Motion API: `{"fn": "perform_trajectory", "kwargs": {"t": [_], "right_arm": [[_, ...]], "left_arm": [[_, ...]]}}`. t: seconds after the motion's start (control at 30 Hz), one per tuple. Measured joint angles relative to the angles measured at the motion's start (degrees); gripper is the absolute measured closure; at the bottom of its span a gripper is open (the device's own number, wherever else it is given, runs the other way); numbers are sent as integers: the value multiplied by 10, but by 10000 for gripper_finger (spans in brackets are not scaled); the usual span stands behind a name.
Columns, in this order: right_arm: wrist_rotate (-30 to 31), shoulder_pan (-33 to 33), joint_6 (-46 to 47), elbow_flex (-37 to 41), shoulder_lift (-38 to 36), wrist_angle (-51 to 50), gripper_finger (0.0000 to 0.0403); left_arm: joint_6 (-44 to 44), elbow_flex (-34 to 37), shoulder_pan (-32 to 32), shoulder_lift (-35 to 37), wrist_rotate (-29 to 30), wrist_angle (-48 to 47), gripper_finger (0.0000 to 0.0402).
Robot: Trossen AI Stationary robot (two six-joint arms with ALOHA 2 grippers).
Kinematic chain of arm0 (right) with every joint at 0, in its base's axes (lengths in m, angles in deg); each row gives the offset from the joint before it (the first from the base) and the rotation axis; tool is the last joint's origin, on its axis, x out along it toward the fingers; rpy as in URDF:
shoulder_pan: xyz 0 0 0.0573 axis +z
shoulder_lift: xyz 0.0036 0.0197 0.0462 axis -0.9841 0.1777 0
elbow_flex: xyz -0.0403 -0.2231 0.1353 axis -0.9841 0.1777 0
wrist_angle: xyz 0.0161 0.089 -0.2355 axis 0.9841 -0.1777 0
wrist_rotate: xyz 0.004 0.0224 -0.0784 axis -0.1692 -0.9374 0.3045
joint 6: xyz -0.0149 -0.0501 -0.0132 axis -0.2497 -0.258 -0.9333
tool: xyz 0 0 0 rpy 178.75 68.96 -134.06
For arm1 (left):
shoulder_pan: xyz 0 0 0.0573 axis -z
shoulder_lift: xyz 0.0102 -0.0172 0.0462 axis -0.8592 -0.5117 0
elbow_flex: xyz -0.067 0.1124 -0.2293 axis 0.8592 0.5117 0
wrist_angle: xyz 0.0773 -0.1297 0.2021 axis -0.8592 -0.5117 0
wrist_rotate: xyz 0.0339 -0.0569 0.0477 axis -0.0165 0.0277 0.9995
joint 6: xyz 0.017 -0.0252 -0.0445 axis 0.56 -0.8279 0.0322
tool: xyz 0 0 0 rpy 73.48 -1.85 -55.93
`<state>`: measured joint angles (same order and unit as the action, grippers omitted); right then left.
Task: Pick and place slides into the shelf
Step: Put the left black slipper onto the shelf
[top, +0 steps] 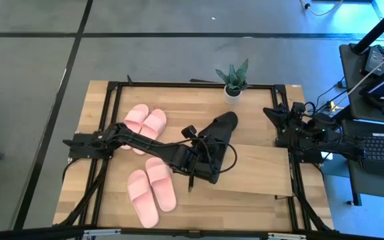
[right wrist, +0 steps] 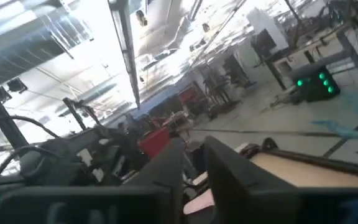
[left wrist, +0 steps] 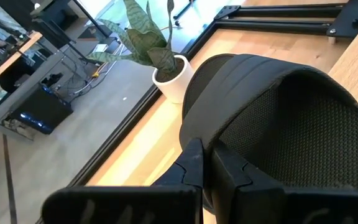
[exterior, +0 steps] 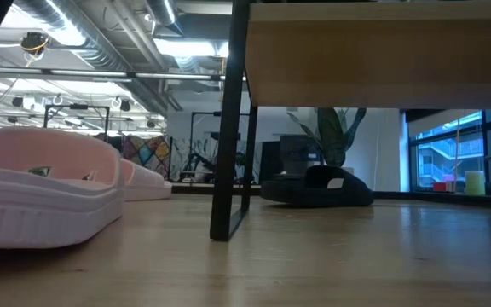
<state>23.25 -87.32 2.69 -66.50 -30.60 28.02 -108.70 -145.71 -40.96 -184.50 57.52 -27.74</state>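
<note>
The left gripper (top: 209, 175) was reaching across the middle of the table, its fingers pinched together on the rim of a black foam slide sandal with a wide strap (top: 220, 130), as the left wrist view showed, where the two dark fingers (left wrist: 194, 163) met at the edge of this slide (left wrist: 278, 118). The black slide lay at the far left corner of the low light-wood shelf with a flat rectangular top board (top: 262, 167), partly over the board's edge, so I judged it was being brought to the shelf but was not yet put in its place. In the low view a dark slide (exterior: 318, 186) rested on the table beyond the shelf's thin dark leg (exterior: 228, 128), and no slide was seen under the board. Whether one or two black slides were there I could not tell. Four pale pink foam slides were left on the table: one pair (top: 145, 123) at the far left and another pair (top: 152, 190) at the near left, both well apart from the shelf. So most of the task was still to do. The right gripper (top: 275, 120) waited at the right side of the table, near the far edge; its fingers stood a little apart and held nothing. A small green potted plant in a white pot (top: 233, 81) stood at the far edge, just beside the black slide, and the left arm's own cables hung close over the shelf board; both could get in the way.
</note>
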Motion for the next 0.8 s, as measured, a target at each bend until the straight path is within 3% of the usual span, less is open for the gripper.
{"fn": "perform_trajectory", "kwargs": {"t": [0.17,0.33,0.47,0.6,0.8], "right_arm": [[-4,0,109,0,0,-48,242],[-130,0,199,0,15,-58,201],[-180,0,236,0,52,-58,190],[-183,-3,237,-6,101,-59,190],[-231,-31,262,-68,196,-71,200]], "left_arm": [[26,0,0,0,0,0,401],[26,0,0,0,0,0,401],[26,0,0,0,-3,0,401],[26,0,0,0,-4,0,401],[40,0,0,0,-5,0,401]]}}
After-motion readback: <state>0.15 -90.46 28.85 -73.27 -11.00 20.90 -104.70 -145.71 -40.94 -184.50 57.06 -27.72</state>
